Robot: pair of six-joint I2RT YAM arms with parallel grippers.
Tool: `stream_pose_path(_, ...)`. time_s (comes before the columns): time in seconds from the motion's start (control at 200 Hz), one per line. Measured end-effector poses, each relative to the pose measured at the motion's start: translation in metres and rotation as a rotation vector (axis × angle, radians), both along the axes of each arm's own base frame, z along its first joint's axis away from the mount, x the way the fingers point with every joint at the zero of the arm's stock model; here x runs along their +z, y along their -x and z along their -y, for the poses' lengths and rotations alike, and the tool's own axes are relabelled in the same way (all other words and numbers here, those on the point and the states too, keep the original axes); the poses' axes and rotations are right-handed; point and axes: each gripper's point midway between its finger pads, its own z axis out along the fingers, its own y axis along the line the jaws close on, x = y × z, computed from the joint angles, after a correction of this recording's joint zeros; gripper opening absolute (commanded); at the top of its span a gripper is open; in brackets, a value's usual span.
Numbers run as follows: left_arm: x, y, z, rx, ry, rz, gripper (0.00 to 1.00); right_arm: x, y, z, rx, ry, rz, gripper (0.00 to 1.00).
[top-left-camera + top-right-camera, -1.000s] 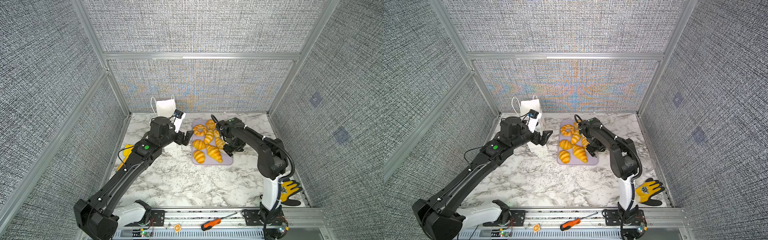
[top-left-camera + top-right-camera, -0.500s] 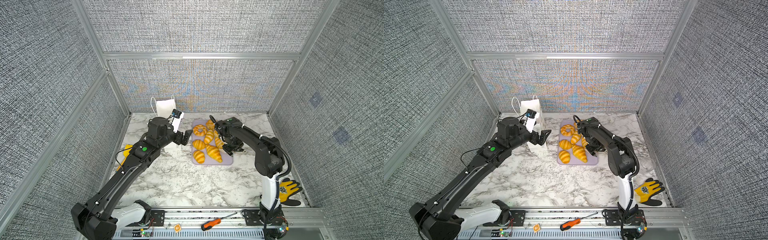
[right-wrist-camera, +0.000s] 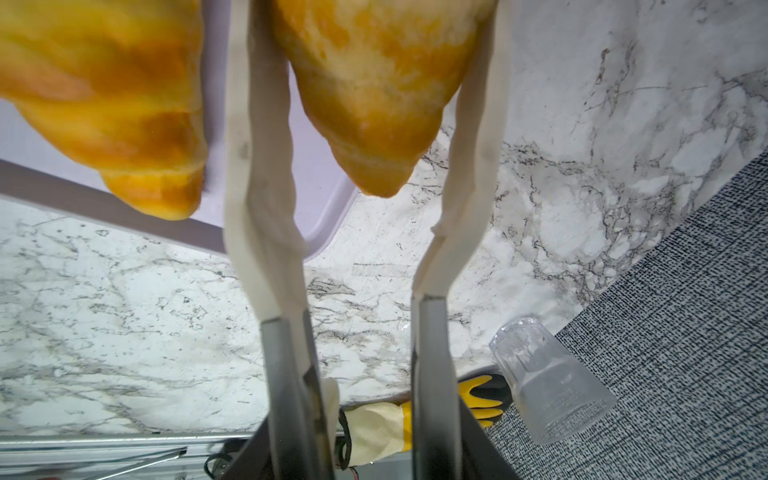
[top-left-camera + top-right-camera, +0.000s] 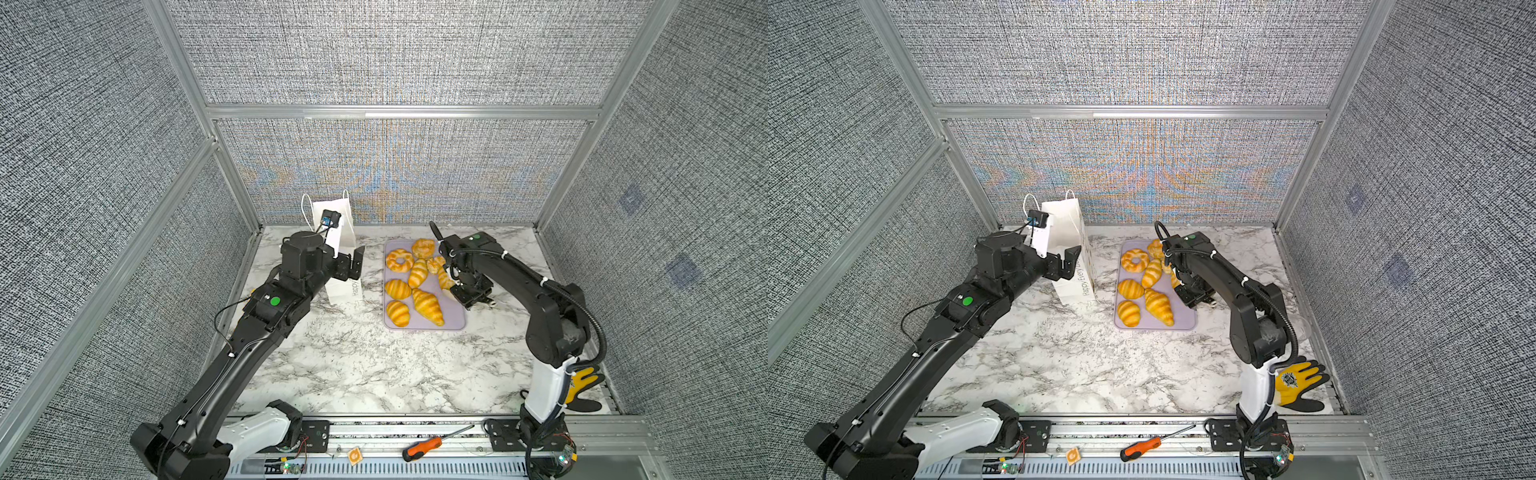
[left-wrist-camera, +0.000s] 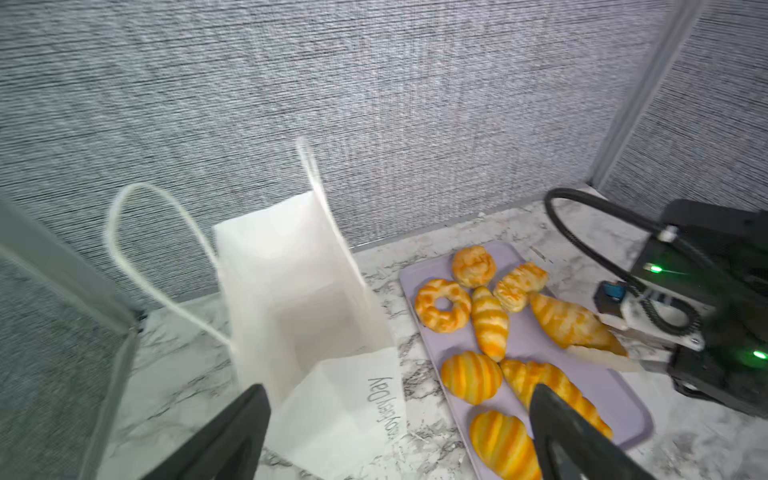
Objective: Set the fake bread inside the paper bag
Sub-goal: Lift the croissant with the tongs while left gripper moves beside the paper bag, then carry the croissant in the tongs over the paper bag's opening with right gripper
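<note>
Several glossy golden pieces of fake bread lie on a lilac tray [image 4: 453, 322] [image 4: 1185, 322] [image 5: 623, 399]: a ring [image 4: 400, 260] [image 4: 1135, 260], oval rolls and striped croissants. My right gripper [image 4: 451, 284] [image 3: 370, 50] is shut on the croissant [image 4: 444, 278] [image 5: 569, 326] [image 3: 374, 91] at the tray's right edge. Both white-taped fingers [image 3: 257, 166] press its sides. The white paper bag [image 4: 345, 224] [image 4: 1065, 220] [image 5: 299, 291] stands open-topped at the back left. My left gripper [image 4: 353, 266] [image 4: 1065, 264] [image 5: 397, 390] hangs wide open and empty at its near wall.
A yellow-and-black glove [image 4: 582, 386] [image 4: 1296, 382] lies by the right arm's base. A clear plastic cup [image 3: 548, 386] lies on its side at the table's right edge. An orange-handled screwdriver [image 4: 428, 446] rests on the front rail. Grey walls enclose three sides.
My right jaws have narrowed onto the croissant at the tray's right edge. The left arm has drawn slightly back and left along the bag, its jaws still wide.
</note>
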Motion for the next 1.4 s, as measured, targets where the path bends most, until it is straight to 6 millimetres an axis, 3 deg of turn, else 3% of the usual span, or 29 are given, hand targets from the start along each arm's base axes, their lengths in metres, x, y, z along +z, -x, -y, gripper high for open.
stream_pose_path(0.18, 0.011, -0.002, -0.045, 0.155, 0.005, 0.017, 0.99, 0.013, 0.003, -0.007, -0.032, -0.094, 0.054, 0.44)
stream_pose_path(0.43, 0.011, -0.010, -0.082, 0.296, 0.007, -0.016, 0.99, 0.036, 0.005, -0.025, -0.053, -0.190, 0.125, 0.44)
stream_pose_path(0.735, -0.015, -0.029, -0.121, 0.394, 0.048, -0.133, 0.99, 0.086, -0.005, -0.073, -0.023, -0.336, 0.253, 0.43)
stream_pose_path(1.111, -0.051, -0.052, -0.122, 0.301, 0.179, -0.273, 0.88, 0.138, -0.001, -0.131, 0.028, -0.509, 0.347, 0.43)
stream_pose_path(1.401, -0.050, -0.052, -0.112, 0.234, 0.247, -0.260, 0.89, 0.193, 0.007, -0.184, 0.111, -0.694, 0.457, 0.42)
